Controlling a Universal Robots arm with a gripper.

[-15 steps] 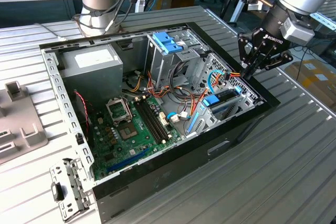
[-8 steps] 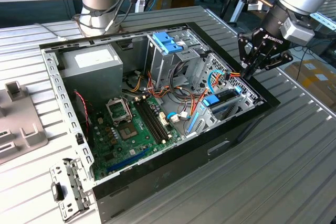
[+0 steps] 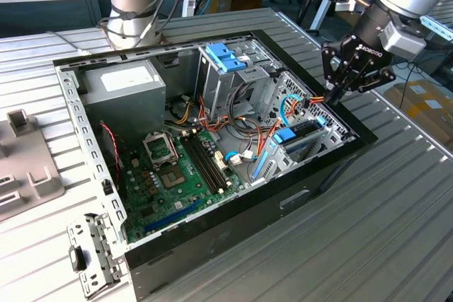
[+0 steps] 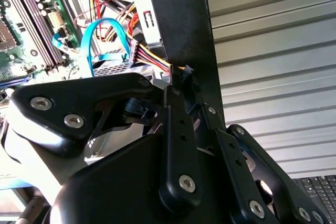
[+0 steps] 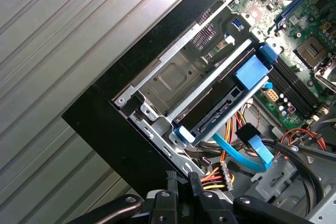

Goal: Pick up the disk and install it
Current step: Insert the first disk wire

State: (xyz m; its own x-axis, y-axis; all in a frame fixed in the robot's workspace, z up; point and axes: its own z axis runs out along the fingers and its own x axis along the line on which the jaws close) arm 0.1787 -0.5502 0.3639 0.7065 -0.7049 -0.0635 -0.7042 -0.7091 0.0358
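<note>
Disk [image 5: 223, 106] with blue rails and blue tab, lying tilted in the metal drive bay [image 5: 173, 80] at the open computer case's [image 3: 212, 245] corner, beside orange and yellow cables [image 5: 223, 174]. Gripper [image 3: 338, 93] just above the case edge, apart from disk, fingers [image 5: 170, 184] nearly shut, grasping the orange and yellow cables.

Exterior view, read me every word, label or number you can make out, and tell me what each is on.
Nothing reads clearly enough to quote.
White lettering on the gripper: too small.
White label on the grey power supply box: print blurred.
Green motherboard: markings too small.
</note>
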